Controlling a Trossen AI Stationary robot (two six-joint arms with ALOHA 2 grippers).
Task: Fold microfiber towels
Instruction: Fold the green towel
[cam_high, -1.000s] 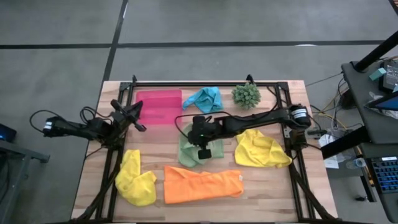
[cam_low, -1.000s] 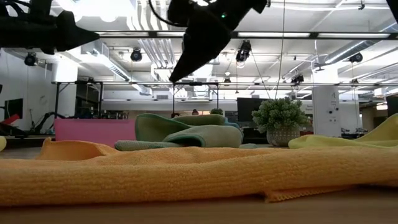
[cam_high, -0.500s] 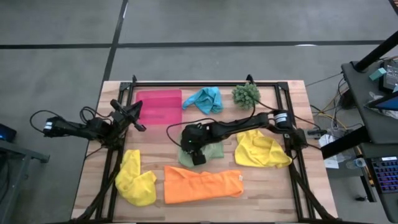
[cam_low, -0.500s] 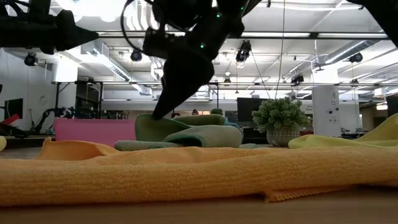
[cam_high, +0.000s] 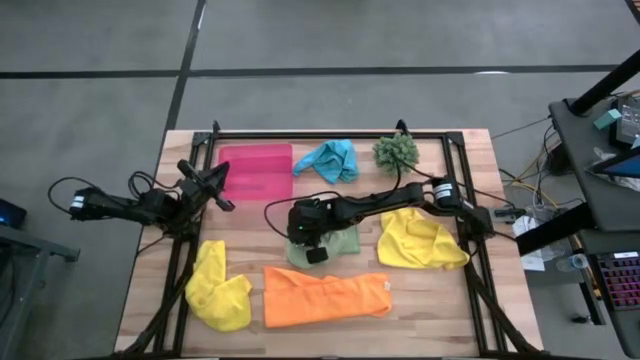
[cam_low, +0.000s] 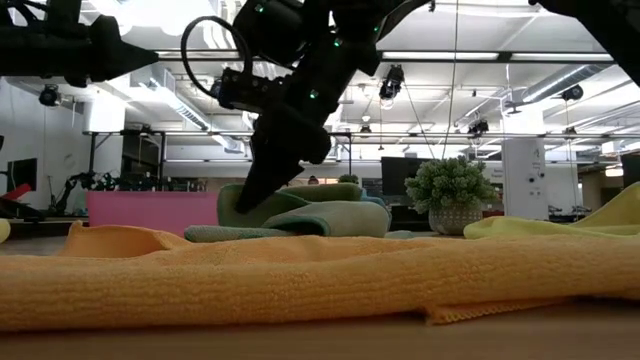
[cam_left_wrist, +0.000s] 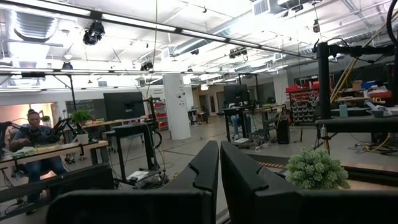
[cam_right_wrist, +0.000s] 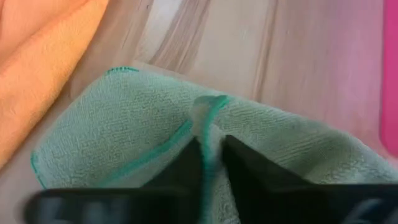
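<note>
Right hand (cam_right_wrist: 211, 163): pinching a fold of the light green towel (cam_right_wrist: 124, 143) at mid-counter | Left hand (cam_left_wrist: 219, 186): closed, empty, raised beside pink tray (cam_high: 255, 170)

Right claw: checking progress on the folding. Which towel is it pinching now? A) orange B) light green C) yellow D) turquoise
B: the right claw has its fingers closed on a raised fold of the light green towel, beside the orange towel.
</note>
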